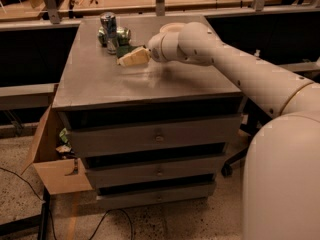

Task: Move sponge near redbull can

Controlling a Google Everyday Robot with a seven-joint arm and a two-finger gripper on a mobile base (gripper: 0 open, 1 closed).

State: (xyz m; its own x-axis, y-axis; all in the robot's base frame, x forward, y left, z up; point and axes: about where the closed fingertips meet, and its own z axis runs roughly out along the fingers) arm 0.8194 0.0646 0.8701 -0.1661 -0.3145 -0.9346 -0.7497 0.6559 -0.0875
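As the arm reaches over the tabletop (150, 86) from the right, we see the gripper (145, 55) at its end, above the far middle part of the surface. Its jaws are wide open, and the sponge (132, 59) is just to the left of them, not held. The sponge is tilted, and we cannot tell if its lower edge touches the tabletop. Its body is pale yellow foam, and a dark green layer shows along its far upper side. To the left of the jaws and a little beyond them, the redbull can (108, 32) stands upright, silver with blue patches, close to the far corner of the sponge. A stouter green and silver can (121, 35) lies on its side just beside it, beyond the jaws.
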